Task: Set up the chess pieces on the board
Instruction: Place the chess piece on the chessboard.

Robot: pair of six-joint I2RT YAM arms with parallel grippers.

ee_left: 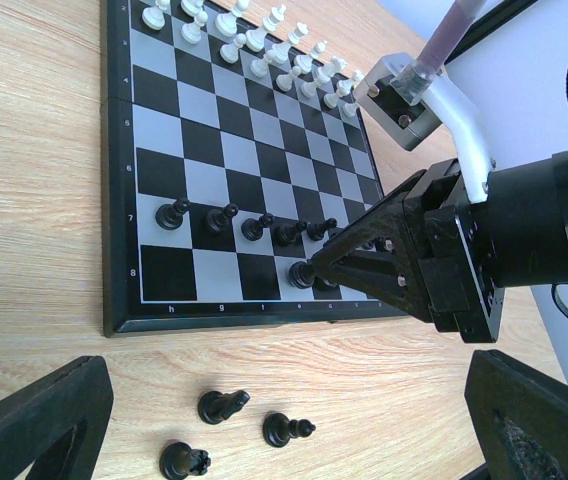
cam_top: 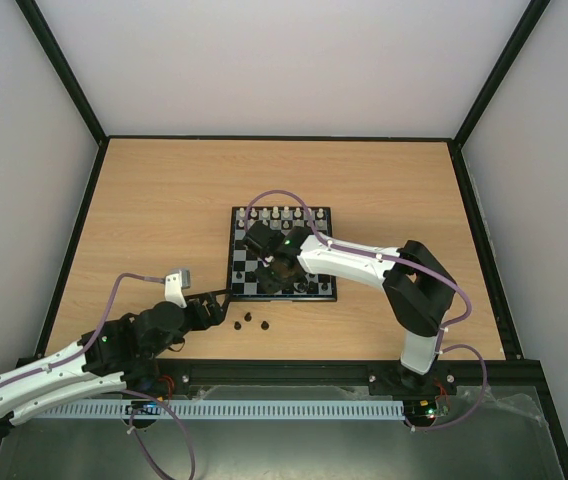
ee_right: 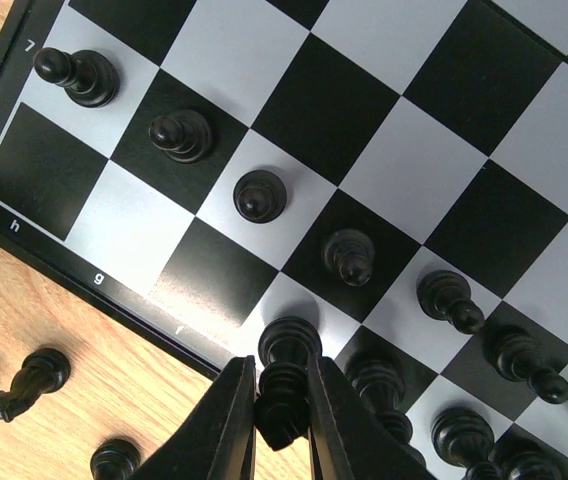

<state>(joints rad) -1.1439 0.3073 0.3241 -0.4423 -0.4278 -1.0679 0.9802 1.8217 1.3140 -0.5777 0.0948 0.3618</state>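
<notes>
Low in the left wrist view, three loose chess pieces point(ee_left: 222, 404) lay on the worktop point(ee_left: 24, 150), the left tool point(ee_left: 289, 385) spread above them; beyond, the right tool point(ee_right: 282, 375) pinched a dark piece point(ee_right: 288, 345) over the board point(ee_left: 116, 250), edge row, probably e; best lowered straight, released upright

Up top, the right gripper point(cam_top: 286, 262) sits over the board point(cam_top: 249, 278), masking its centre squares. The chess pieces point(cam_top: 251, 320) on the bench point(cam_top: 164, 200) are mere specks, kinds unreadable. Left wrist view: the left gripper point(ee_left: 289, 400) has its fingers point(ee_left: 34, 425) cropped at the bottom edge, and the board's lower-right corner is blocked. Right wrist view: fingers pinch a dark piece point(ee_right: 286, 345), hiding its sides, and the pieces at lower right run off frame.
</notes>
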